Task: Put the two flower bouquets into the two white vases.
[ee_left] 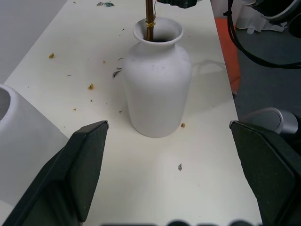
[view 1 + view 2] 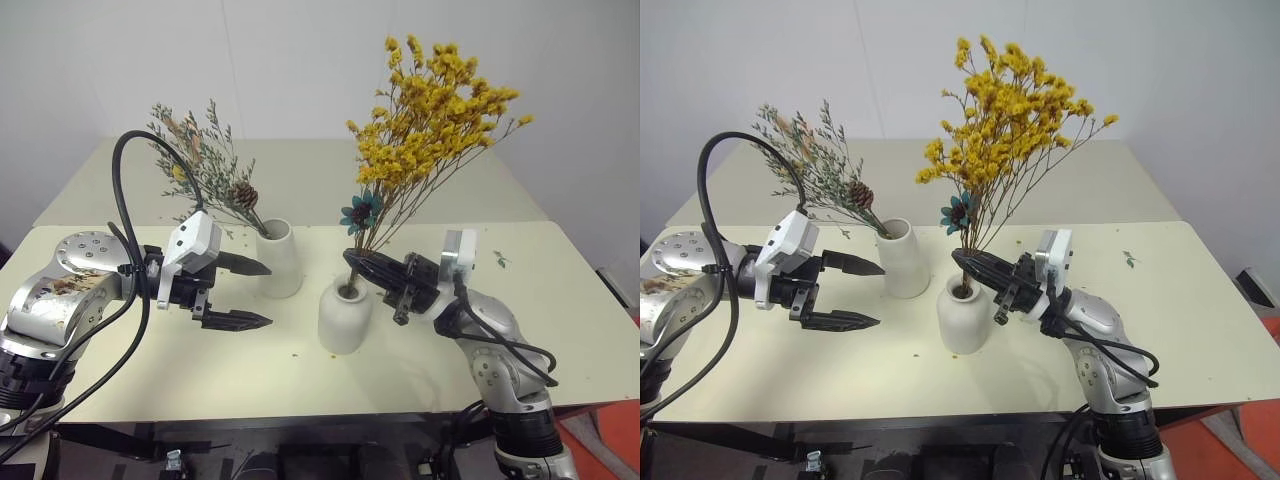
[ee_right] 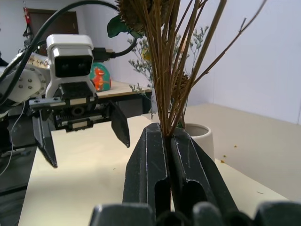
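Starting at your left, the left tool (image 2: 240, 292) hangs above the table (image 2: 560, 330) with its two black fingers spread wide and nothing between them, pointing toward the middle of the scene; it is just beside the taller tapered vase (image 2: 279, 258) and a little short of the rounded one. That taller vase already holds the grey-green bouquet (image 2: 205, 165), a thin bunch of sprigs with a brown pinecone low down, leaning back and to your left out of the wide mouth. Next comes the shorter rounded vase (image 1: 157, 82), matte white with a narrow neck, standing upright in front of and just to the right of the tall one. The relation your next move turns on is here: the bound stems of the mustard-yellow bouquet (image 2: 430, 120) run down into that narrow mouth, and the long axis of the bunch tilts up and to the right from the neck, not upright. The right tool (image 2: 362, 266) is clenched on those stems directly above the rim, reaching in from the right, so it is the arm that carries this step. The bouquet itself is bushy and top-heavy, yellow sprays fanning wide, with a teal flower low near the grip. I judge the stems are entered, though how deep they sit you cannot tell from here; letting go with the bunch this tilted could tip the light vase.
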`<state>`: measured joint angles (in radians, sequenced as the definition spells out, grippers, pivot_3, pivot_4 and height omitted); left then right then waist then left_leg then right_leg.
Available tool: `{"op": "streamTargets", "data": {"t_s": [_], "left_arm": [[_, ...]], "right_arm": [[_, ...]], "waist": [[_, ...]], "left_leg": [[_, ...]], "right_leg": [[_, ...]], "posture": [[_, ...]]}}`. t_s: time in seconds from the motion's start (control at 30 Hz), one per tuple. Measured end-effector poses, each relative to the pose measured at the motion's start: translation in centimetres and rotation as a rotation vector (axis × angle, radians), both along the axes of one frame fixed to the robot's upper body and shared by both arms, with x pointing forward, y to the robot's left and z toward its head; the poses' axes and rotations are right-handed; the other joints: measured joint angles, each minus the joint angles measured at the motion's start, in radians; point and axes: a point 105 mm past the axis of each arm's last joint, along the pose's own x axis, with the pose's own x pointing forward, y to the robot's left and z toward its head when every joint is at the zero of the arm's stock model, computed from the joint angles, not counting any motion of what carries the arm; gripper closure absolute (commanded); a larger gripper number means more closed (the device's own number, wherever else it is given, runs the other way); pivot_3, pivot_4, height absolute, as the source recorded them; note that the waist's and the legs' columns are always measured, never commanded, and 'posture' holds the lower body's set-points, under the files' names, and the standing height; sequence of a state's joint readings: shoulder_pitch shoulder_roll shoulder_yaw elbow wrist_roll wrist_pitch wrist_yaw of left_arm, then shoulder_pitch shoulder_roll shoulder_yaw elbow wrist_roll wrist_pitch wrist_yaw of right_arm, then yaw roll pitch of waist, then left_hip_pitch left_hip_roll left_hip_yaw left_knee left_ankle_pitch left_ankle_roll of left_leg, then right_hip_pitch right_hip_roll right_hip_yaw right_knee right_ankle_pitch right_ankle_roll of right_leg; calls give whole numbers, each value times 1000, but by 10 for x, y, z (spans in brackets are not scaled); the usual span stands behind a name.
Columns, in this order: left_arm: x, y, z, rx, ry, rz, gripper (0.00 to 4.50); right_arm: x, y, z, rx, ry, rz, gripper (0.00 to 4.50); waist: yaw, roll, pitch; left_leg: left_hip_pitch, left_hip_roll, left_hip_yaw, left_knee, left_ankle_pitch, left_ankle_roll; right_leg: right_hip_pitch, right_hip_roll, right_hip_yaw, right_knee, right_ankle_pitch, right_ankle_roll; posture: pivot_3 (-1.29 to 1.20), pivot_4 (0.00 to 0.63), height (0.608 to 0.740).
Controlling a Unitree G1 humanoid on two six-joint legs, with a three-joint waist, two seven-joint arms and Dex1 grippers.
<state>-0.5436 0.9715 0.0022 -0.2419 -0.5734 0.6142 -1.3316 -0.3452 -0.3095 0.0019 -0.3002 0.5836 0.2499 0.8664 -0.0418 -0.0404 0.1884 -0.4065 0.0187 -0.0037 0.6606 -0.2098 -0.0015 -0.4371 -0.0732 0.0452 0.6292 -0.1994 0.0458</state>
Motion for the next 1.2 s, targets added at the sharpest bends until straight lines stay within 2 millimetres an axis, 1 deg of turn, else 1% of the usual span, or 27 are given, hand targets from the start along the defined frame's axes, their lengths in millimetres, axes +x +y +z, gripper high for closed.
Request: {"op": "streamTargets", "data": {"t_s": [0.03,0.17,0.33,0.37,0.4,0.6,0.87,1.03,1.1,1.2], "left_arm": [[0,0,0,0,1,1,0],[0,0,0,0,1,1,0],[1,1,-1,3,2,4,0],[1,1,-1,4,3,6,0],[1,1,-2,5,3,7,0],[3,2,-4,8,7,16,0],[4,-1,-8,9,20,7,0],[4,-1,-9,9,17,7,0],[4,-2,-9,7,14,3,0],[4,-2,-8,4,8,-1,0]], "right_arm": [[-1,1,-1,-3,0,4,3698],[-1,2,-2,-8,0,12,2305],[-2,1,-2,-29,-3,11,458],[-2,0,-3,-33,-4,9,150],[-2,-1,-3,-40,-4,6,30],[-1,-16,-9,-109,-2,-32,30],[-9,-31,-10,-228,-46,-37,30],[-9,-42,-11,-273,-86,-101,30],[-8,-53,-8,-293,-100,-134,30],[-10,-75,-5,-334,-103,-184,30]], "waist": [[0,0,0],[0,0,0],[1,0,0],[1,0,0],[1,0,0],[3,0,0],[4,0,0],[3,0,0],[5,0,0],[10,0,0]], "left_leg": [[0,0,0,0,0,0],[0,0,0,0,0,0],[0,0,0,0,0,0],[0,0,0,0,0,0],[0,0,0,0,0,0],[0,0,0,0,0,0],[0,0,0,0,0,0],[0,0,0,0,0,0],[0,0,0,0,0,0],[0,-1,0,0,0,0]], "right_leg": [[0,0,0,0,0,0],[0,0,0,0,0,0],[0,0,0,0,0,0],[0,0,0,0,0,0],[0,0,0,0,0,0],[0,0,0,0,0,0],[0,0,0,0,0,0],[0,0,0,0,0,0],[0,0,0,0,0,0],[0,-1,0,-1,0,0]], "posture": [[0,150,740],[0,150,740],[0,150,740],[0,150,740],[0,150,740],[0,150,740],[0,150,740],[0,150,740],[0,150,740],[0,150,740]]}}
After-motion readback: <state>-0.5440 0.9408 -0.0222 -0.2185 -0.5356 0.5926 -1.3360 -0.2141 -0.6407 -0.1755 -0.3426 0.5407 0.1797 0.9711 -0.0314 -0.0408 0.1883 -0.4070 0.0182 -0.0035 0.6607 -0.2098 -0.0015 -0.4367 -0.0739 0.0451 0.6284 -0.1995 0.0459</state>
